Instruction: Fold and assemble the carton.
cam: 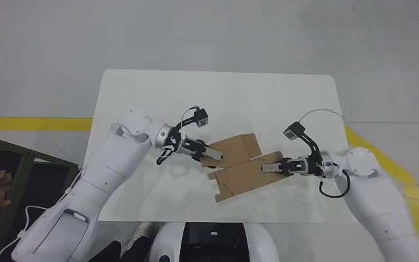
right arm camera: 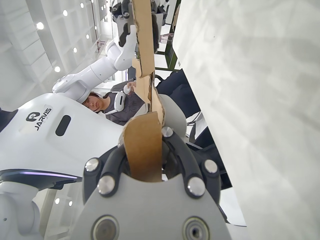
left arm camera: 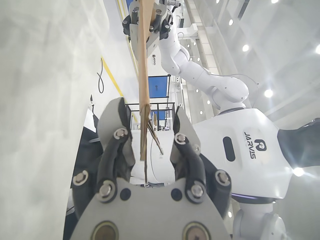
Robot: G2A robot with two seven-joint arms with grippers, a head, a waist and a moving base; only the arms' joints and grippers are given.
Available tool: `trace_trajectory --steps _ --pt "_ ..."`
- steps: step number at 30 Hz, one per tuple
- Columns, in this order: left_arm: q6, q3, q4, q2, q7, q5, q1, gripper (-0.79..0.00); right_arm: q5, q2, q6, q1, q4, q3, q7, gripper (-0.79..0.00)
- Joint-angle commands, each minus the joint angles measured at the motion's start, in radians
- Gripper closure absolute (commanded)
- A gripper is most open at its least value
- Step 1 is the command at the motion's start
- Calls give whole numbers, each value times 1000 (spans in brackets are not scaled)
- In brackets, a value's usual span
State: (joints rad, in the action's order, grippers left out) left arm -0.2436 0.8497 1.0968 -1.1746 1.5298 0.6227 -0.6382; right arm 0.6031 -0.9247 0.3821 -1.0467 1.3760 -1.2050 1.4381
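the carton (cam: 243, 167) is a flat brown cardboard blank that spans the gap between the two sets of fingers. it lies roughly parallel to the white surface (cam: 150, 98) and is held well above it. the left fingers (left arm camera: 117, 123) stand apart. one thin edge of the carton runs into the space between them, with a gap on either side of the board, so neither pad presses it. the right fingers (right arm camera: 175, 118) are clamped on the opposite end of the carton, and the board fills the space between them down to their base. just beyond the right fingers a short flap bends slightly away from the main panel.
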Motion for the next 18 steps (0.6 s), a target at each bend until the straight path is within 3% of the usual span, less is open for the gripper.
trace_trajectory --steps 1,10,18 --pt "1 9 -6 1 -26 -1 -1 -785 6 3 13 -4 -10 -12 -13 0" --pt "26 42 25 2 -85 38 -30 -785 -25 17 51 -49 28 -62 -54 0" --pt "57 83 76 10 -95 71 -58 -785 -78 24 23 -105 72 -90 -139 0"
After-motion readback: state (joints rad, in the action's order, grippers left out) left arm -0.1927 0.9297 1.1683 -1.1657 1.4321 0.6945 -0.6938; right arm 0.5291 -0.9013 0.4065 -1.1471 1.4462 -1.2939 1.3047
